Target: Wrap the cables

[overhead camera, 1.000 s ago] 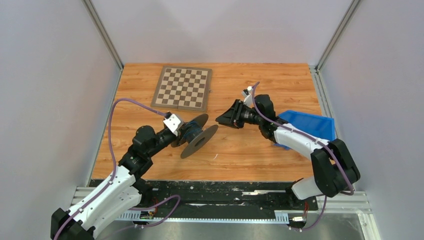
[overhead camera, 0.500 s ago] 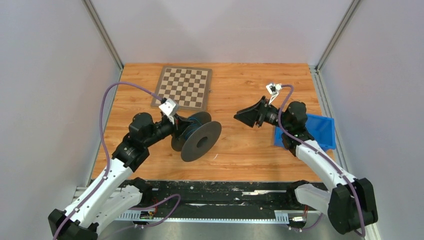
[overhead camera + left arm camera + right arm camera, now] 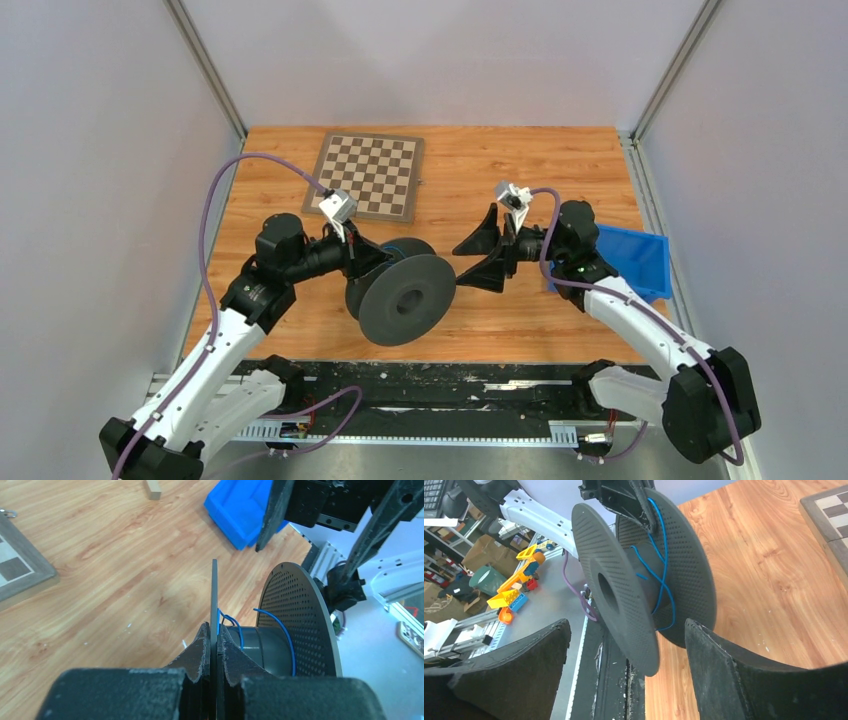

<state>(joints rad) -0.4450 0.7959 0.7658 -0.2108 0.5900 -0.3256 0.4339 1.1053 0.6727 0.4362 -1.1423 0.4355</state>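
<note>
Opening the right fingers beside the held spool

Spreading wide over the last second, the right fingers [image 3: 729,675] now stand open with nothing between them, their tips just beside the outer flange of the dark spool [image 3: 405,300]. Earlier they were much closer together, and the right arm had drawn off toward the blue bin [image 3: 640,262] at the right edge of the bench [image 3: 520,170]; it has since swung back in toward the middle.

The left fingers [image 3: 199,652] stay pressed together on the thin rim of the inner flange and hold the spool clear of the bench, toward the near edge. The spool has also turned: a second ago it showed nearly edge-on from above, and now one broad flange faces up.

The cable [image 3: 659,580], a thin blue strand, sits on the hub between the two flanges in a few loose, crossing loops, one end tucked by the left fingers. The release probably means the right arm is between passes, and the winding looks far from tidy
</note>
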